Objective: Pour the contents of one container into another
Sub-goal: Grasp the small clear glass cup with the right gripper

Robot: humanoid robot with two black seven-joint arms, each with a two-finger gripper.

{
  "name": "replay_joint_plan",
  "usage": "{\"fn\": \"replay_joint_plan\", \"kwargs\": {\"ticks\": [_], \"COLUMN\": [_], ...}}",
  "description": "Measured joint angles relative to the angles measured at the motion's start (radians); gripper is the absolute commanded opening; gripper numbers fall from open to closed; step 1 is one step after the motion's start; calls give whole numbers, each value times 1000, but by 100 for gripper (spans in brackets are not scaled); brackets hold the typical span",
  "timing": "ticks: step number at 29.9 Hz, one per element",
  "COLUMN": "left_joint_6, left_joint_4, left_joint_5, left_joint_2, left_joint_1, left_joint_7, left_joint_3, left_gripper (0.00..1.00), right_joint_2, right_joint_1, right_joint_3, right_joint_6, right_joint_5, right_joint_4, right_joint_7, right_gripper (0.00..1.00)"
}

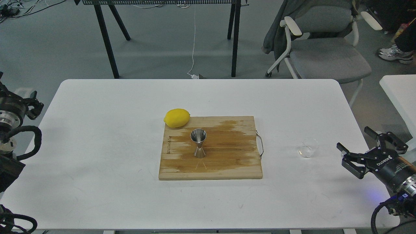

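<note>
The steel jigger (198, 142) stands upright on a wooden cutting board (227, 162) beside a lemon (176, 117), while the small clear glass cup (308, 148) sits on the white bench (97, 130) near the right pincer (356, 151), whose fingers are spread.

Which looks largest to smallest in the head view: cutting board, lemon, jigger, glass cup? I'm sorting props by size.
1. cutting board
2. lemon and jigger: near alike, the lemon bulkier, so unranked
3. glass cup, smallest
</note>
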Motion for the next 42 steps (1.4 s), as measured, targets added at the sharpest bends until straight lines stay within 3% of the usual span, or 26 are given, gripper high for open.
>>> {"fn": "replay_joint_plan", "kwargs": {"ticks": [4, 11, 28, 34, 42], "left_joint_6": [0, 0, 0, 0, 0], "left_joint_4": [0, 0, 0, 0, 0], "left_joint_5": [-3, -5, -7, -7, -7], "left_joint_2": [-6, -12, -20, -20, -20], "left_joint_1": [18, 26, 30, 30, 33], "left_joint_7": [-7, -15, -15, -16, -16], "left_joint_3": [0, 0, 0, 0, 0], "left_gripper": [100, 100, 100, 100, 100], "right_joint_2": [33, 84, 147, 156, 191], "right_joint_1": [4, 16, 92, 131, 171], "right_joint_3": [1, 6, 14, -1, -10], "right_joint_6": [-6, -121, -487, -564, -590], "right_joint_5": [-3, -6, -11, -24, -53], "right_joint_4": [-1, -5, -10, -18, -87], "right_joint_7": [0, 1, 26, 27, 29], "right_gripper": [99, 99, 99, 99, 98]}}
